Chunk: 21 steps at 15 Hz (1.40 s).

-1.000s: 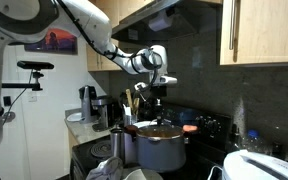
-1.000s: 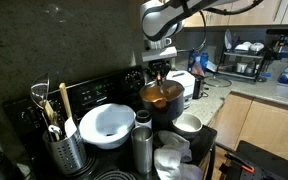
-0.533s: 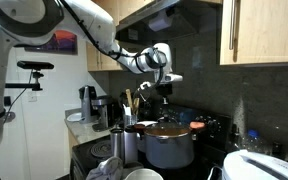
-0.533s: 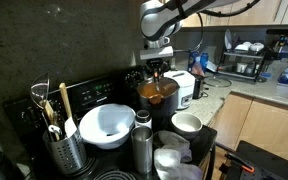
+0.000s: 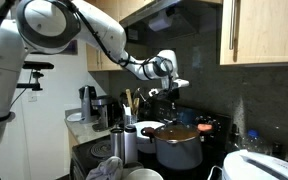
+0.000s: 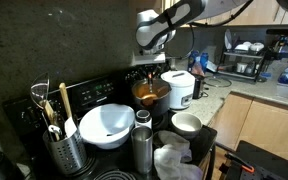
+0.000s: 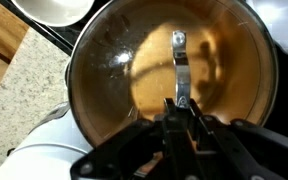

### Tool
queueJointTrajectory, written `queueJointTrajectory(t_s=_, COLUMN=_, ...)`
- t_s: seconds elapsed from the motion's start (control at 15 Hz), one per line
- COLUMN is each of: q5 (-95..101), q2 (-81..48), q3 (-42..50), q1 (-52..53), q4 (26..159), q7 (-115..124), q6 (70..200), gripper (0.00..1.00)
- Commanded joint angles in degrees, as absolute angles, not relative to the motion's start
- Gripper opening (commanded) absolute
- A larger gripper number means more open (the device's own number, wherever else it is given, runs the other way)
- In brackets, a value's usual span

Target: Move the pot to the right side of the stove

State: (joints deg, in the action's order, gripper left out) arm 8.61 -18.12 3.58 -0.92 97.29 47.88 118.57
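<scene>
A kitchen scene with a white robot arm reaching in from the upper left of an exterior view. Its gripper [image 5: 174,97] hangs straight down over a wide grey metal pot [image 5: 179,150] at the lower centre of that frame. The pot stands upright, its axis vertical and its mouth facing up at the gripper; it is wider than it is tall.

In an exterior view the pot [image 6: 149,97] sits at the upper centre, at the back of the black stove [image 6: 99,92]. It is behind a slim steel canister [image 6: 142,142], up and right of a white bowl [image 6: 106,122], and just left of a white rounded appliance [image 6: 179,88]. Whether its base touches the burner cannot be told.

The wrist view looks straight down into the reddish-brown pot [image 7: 124,70]. The gripper [image 7: 179,108] enters from the bottom edge, fingers drawn close together on the lower end of a slim metal bar [image 7: 178,60] running top to bottom across the pot's middle
</scene>
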Motion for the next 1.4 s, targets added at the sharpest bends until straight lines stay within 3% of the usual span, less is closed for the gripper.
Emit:
queueJointTrajectory(t_s=0.0, q5=7.8, q2=-19.3, q3=4.8, q1=0.2, q4=93.1, q7=49.2, q6=119.4, gripper=0.06)
queueJointTrajectory(t_s=1.33, q5=0.9, q2=-24.3, q3=6.8, q1=-0.4, q4=93.8, q7=49.3, q6=124.3, gripper=0.06)
